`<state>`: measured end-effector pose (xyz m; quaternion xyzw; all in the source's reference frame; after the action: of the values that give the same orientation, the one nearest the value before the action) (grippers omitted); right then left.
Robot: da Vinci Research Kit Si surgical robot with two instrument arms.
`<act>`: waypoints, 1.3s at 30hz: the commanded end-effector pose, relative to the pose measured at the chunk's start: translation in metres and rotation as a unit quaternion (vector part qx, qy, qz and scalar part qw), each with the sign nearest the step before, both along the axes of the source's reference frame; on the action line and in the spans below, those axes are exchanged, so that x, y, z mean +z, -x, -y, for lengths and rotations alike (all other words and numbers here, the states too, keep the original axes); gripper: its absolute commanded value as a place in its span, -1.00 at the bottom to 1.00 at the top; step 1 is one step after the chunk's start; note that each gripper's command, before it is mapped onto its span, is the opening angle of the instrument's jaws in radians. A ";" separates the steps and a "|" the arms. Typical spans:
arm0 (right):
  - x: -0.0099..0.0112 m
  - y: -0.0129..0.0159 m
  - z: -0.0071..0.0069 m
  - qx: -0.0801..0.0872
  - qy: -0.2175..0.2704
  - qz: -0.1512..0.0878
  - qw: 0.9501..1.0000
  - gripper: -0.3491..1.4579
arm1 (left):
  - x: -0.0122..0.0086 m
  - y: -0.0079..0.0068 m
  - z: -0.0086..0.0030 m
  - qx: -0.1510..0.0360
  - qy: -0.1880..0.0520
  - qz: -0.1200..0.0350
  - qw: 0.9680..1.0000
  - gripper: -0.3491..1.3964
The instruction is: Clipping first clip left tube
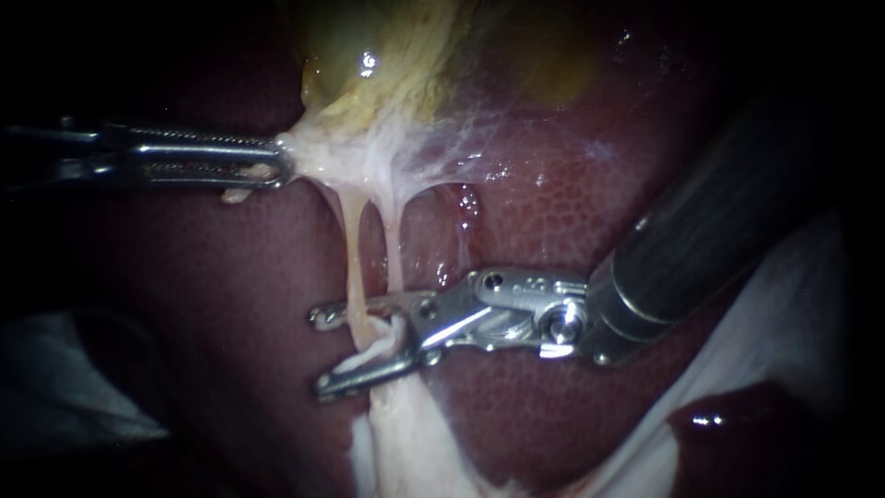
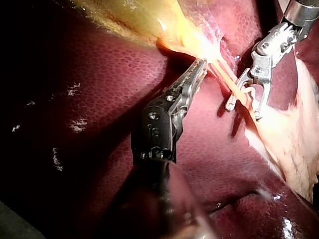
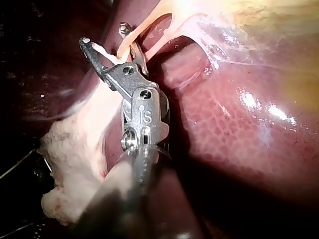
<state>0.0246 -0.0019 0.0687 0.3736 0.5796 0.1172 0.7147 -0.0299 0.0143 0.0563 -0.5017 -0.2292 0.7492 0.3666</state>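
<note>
Two pale tubes run down from the yellowish gallbladder [image 1: 387,55]: the left tube [image 1: 353,249] and the right tube [image 1: 394,244]. My right instrument [image 1: 321,350] comes in from the upper right, and its jaws stand open with the left tube passing between them. A whitish piece, clip or tissue I cannot tell, lies against the lower jaw. My left instrument [image 1: 277,168] is shut on pale tissue at the gallbladder's neck and holds it taut to the left. The right wrist view shows the right instrument [image 3: 104,34] straddling a tube [image 3: 128,44]. The left wrist view shows the left instrument [image 2: 201,65] on that tissue.
Dark red liver [image 1: 553,212] lies under and around the tubes. A pale fatty stump [image 1: 406,433] spreads below the jaws. Thin webbed tissue [image 1: 479,148] stretches from the gallbladder over the liver. White cloth [image 1: 793,304] lies at the lower left.
</note>
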 end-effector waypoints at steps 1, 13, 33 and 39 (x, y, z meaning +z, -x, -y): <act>-0.0002 0.0000 0.0001 0.000 -0.003 0.001 1.000 -0.08 | 0.0000 0.0000 0.0000 0.000 0.000 0.000 1.000 -1.00; -0.0032 0.0001 0.0023 -0.046 -0.012 -0.026 0.999 -0.13 | 0.0000 -0.0003 0.0000 0.001 0.000 0.000 1.000 -1.00; -0.0033 0.0007 0.0021 -0.043 -0.032 -0.016 0.998 -1.00 | 0.0000 -0.0003 0.0000 0.001 0.000 0.000 1.000 -1.00; -0.0031 0.0009 0.0021 -0.038 -0.035 -0.011 0.999 -1.00 | 0.0000 -0.0003 0.0000 0.001 0.000 0.000 1.000 -1.00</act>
<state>0.0237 -0.0040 0.0656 0.4216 0.5678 0.1074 0.6988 -0.0297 0.0143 0.0564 -0.5019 -0.2299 0.7493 0.3657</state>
